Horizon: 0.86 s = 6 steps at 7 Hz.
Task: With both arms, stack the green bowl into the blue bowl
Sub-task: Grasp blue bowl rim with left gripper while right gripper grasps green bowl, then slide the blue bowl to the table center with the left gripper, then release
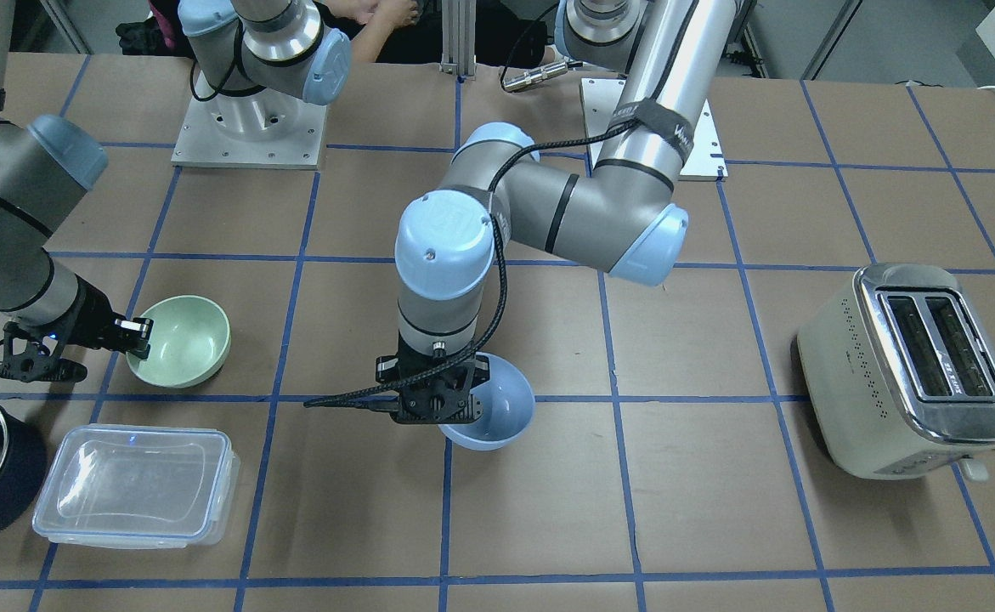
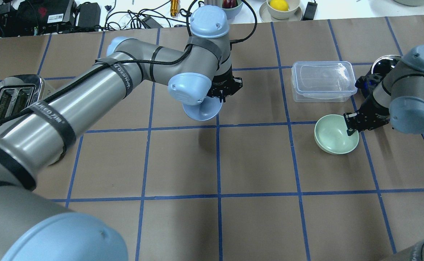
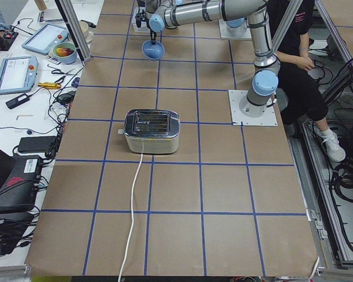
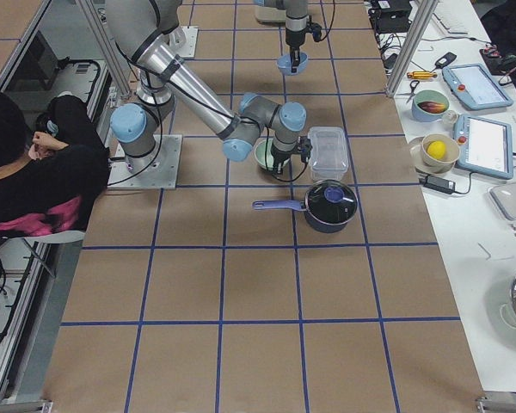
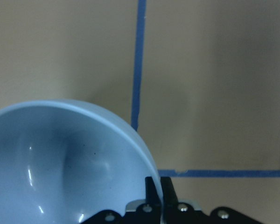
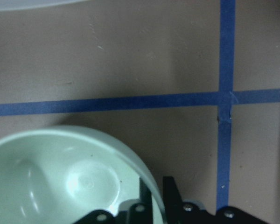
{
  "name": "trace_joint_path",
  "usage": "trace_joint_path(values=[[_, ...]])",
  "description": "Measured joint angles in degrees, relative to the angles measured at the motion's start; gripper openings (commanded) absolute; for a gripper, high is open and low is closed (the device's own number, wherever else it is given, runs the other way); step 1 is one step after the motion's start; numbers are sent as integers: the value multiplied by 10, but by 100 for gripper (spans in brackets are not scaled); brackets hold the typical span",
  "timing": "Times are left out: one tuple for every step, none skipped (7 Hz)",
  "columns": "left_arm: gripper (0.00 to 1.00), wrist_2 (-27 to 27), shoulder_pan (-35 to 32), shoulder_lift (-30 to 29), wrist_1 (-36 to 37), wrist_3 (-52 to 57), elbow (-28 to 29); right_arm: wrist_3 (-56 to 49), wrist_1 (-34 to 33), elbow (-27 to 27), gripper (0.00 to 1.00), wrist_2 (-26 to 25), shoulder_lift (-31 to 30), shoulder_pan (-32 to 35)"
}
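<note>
green bowl [image 1: 181,342], round, mouth up and slightly tipped, is low at the table's [image 1: 718,510] right end near the clear lidded container [image 1: 136,484], its rim between the right tool's still-open fingers; blue bowl [image 1: 497,416] hangs mid-table, raised, mouth tipped away from the robot, rim clamped by the left tool [image 5: 155,191]

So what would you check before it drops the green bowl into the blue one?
1. Left gripper has its jaws clamped on the blue bowl rim: ok.
2. Right gripper has its jaws clamped on the green bowl rim: not ok, they are still closing.
3. The blue bowl is empty inside: ok.
4. The blue bowl is level, opening up: not ok, it hangs tilted above the table.
5. The green bowl is lifted off the table: cannot tell.
6. Clear container sits apart from the green bowl: ok.
</note>
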Motion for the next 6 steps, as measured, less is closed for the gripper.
trace_joint_path(values=[[0, 9, -5, -22, 0, 6, 10, 0, 19, -15, 0, 0, -3, 0], [55, 20, -7, -36, 1, 13, 9, 0, 46, -34, 0, 1, -6, 0], [100, 26, -10, -44, 2, 16, 6, -1, 78, -56, 0, 2, -7, 0], [100, 27, -14, -43, 3, 22, 8, -5, 110, -79, 0, 5, -7, 1], [100, 26, -18, -34, 3, 29, 15, -10, 140, -102, 0, 16, -7, 1], [100, 22, -19, -16, -10, 34, 25, -14, 164, -120, 0, 31, -8, 3]])
